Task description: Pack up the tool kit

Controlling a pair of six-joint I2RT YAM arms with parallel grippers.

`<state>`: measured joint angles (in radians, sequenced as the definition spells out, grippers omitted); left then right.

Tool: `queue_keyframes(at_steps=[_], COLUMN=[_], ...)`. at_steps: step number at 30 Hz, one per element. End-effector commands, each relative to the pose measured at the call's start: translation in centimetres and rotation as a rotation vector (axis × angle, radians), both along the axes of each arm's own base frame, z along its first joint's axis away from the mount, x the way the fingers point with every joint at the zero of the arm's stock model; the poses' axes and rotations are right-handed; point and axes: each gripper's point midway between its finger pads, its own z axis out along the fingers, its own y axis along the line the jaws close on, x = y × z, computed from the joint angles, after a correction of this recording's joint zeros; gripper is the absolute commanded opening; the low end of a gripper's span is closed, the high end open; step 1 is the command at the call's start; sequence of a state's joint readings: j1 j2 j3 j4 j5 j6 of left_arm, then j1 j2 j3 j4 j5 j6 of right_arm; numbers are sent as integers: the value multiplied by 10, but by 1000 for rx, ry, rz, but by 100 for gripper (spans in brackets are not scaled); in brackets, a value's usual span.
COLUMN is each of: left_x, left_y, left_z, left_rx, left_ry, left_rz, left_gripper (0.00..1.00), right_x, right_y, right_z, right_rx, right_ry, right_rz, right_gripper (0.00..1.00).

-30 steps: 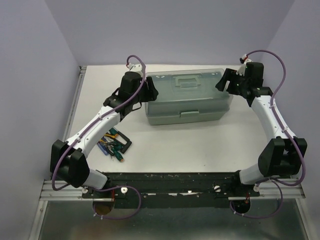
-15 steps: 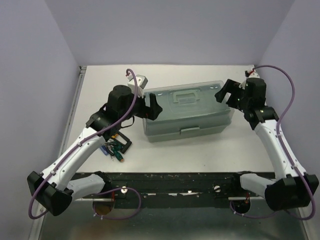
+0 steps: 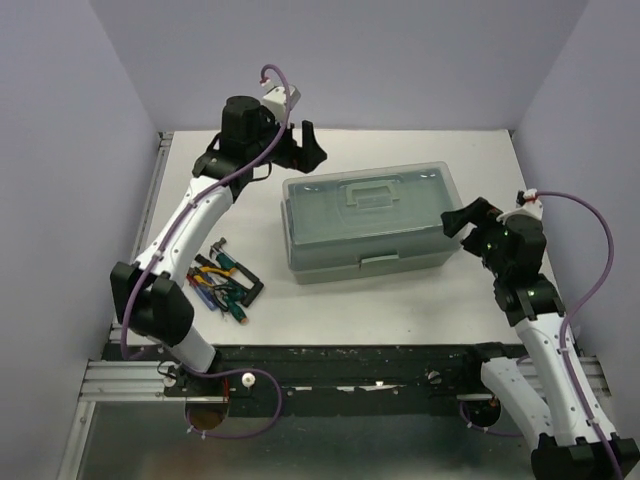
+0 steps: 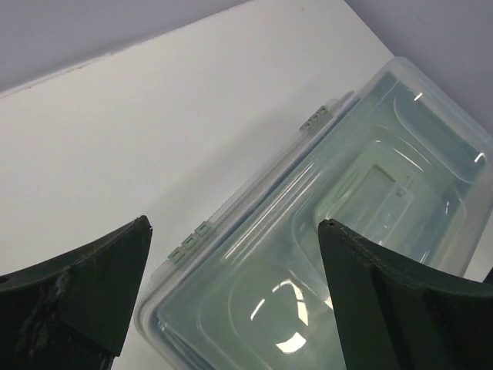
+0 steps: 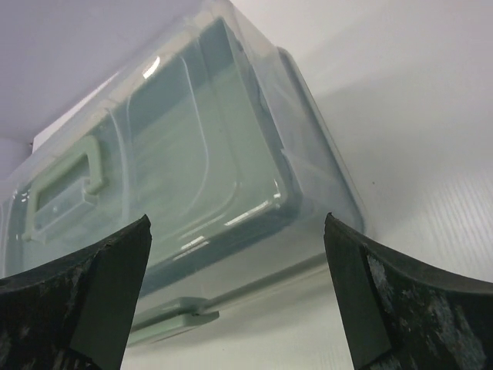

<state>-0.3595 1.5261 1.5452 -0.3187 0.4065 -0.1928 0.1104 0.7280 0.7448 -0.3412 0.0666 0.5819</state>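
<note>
The sage-green toolbox (image 3: 370, 222) sits closed on the table's middle, its translucent lid and handle (image 3: 366, 190) on top, its front latch (image 3: 377, 262) facing me. It fills about half of the left wrist view (image 4: 323, 231) and of the right wrist view (image 5: 169, 162). My left gripper (image 3: 308, 146) is open and empty, raised above the box's far left corner. My right gripper (image 3: 462, 217) is open and empty beside the box's right end, apart from it. Loose tools (image 3: 225, 285), among them yellow-handled pliers and screwdrivers, lie on the table left of the box.
The white table (image 3: 400, 300) ends in a black rail (image 3: 340, 365) at the near edge. Lilac walls stand close at the back and both sides. The left arm's links (image 3: 185, 230) pass just left of the loose tools.
Both grippers have let go of the toolbox's ends. The left gripper has risen and moved back to the far left; the right one has drawn back toward me. The box has shifted slightly forward.
</note>
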Motion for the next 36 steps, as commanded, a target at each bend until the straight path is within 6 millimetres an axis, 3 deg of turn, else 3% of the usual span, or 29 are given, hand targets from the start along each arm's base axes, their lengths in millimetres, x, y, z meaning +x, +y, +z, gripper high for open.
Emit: queue_keyframes(at_steps=[1, 5, 10, 19, 22, 26, 32, 36], left_x=[6, 4, -20, -94, -101, -91, -71, -61], left_y=[-30, -42, -48, -51, -42, -22, -12, -22], left_z=[-16, -46, -74, -112, -111, -97, -51, -36], left_rx=[-26, -57, -125, -147, -136, -62, -6, -14], left_ry=[63, 166, 258, 413, 410, 337, 194, 168], left_rz=[-175, -238, -289, -300, -229, -107, -49, -92], left_gripper=[99, 99, 99, 99, 99, 99, 99, 99], right_x=[-4, 1, 17, 50, 59, 61, 43, 24], right_y=[22, 37, 52, 74, 70, 48, 3, 8], right_z=[-20, -28, -18, 10, 11, 1, -41, -66], right_rx=[133, 195, 207, 194, 184, 176, 290, 348], right_ry=[5, -14, -82, -185, -177, -121, -15, 35], right_rz=[64, 129, 217, 350, 323, 200, 65, 118], right_gripper=[100, 99, 99, 99, 99, 99, 96, 95])
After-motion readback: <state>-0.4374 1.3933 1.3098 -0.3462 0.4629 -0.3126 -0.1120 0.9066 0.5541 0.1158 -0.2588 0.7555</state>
